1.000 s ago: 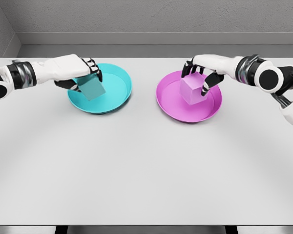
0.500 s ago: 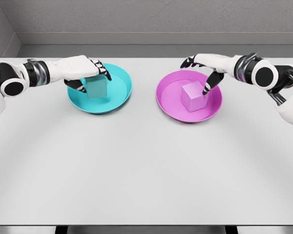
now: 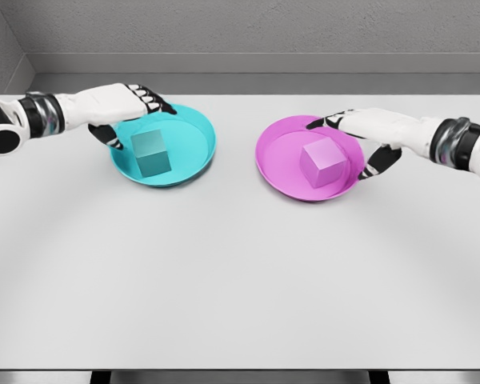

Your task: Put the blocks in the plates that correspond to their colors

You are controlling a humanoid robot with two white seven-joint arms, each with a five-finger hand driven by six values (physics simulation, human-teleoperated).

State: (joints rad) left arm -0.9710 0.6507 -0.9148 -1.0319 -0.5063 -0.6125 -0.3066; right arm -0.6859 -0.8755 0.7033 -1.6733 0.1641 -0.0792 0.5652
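Two blocks [image 3: 150, 153], two plates [image 3: 204, 128]

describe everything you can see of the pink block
The pink block is a plain matte cube, light magenta, its top face paler than its sides. It sits flat, turned slightly, inside the pink plate, right of the plate's centre. Nothing grips it: the right hand is open beside it over the plate's right rim, fingers apart from it.

Matt cyan block [image 3: 150, 153], matt pink block [image 3: 321, 161], glossy plates, smooth white table [image 3: 240, 272]
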